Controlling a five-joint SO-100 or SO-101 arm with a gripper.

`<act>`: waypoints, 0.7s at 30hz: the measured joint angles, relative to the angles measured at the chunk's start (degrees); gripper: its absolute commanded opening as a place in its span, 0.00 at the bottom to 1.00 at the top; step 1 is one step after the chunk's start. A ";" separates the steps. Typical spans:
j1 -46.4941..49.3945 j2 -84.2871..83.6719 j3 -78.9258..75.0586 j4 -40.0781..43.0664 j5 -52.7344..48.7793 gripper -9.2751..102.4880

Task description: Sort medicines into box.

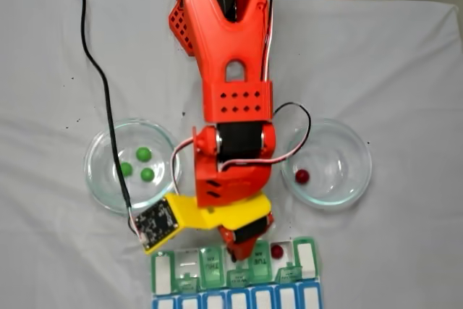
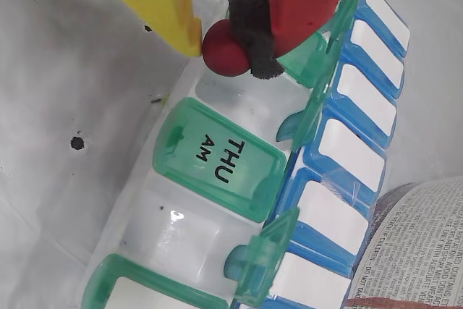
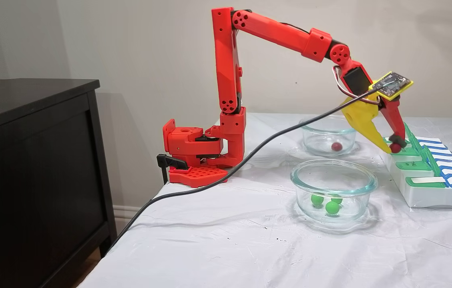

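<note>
In a fixed view from above, the gripper [image 1: 237, 250] hangs over the pill organizer [image 1: 235, 276], whose long axis runs left-right along the bottom edge. A red pill [image 1: 277, 252] lies in an open compartment just right of the claw.

In the wrist view, the jaws clamp a dark red pill [image 2: 226, 48] above the organizer's open cell, beside the THU AM lid [image 2: 221, 158].

In the side fixed view, green pills [image 3: 326, 203] sit in the near glass bowl [image 3: 334, 180], well left of the claw.

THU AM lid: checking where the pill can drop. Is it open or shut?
Shut. The translucent green THU AM lid lies flat over its compartment, while neighbouring lids stand raised.
</note>
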 measured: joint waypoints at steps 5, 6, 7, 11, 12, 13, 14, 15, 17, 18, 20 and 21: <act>0.00 -1.85 -0.35 -2.46 0.00 0.08; 0.00 -1.85 -0.35 -2.55 0.00 0.08; 0.00 -1.85 -0.35 -2.55 0.00 0.08; 0.00 -1.85 -0.35 -2.55 0.00 0.08; 0.00 -1.85 -0.35 -2.72 0.18 0.08; 0.00 -1.85 -0.35 -2.99 0.62 0.08; 0.00 -1.85 -0.35 -3.08 0.97 0.08; 0.00 -1.85 -0.35 -3.16 1.14 0.08; 0.00 -1.85 -0.35 -3.25 1.58 0.08; 0.00 -1.85 -0.35 -3.25 1.67 0.08; 0.00 -1.85 -0.35 -2.81 1.67 0.08; 0.00 -1.85 -0.35 -2.64 1.67 0.08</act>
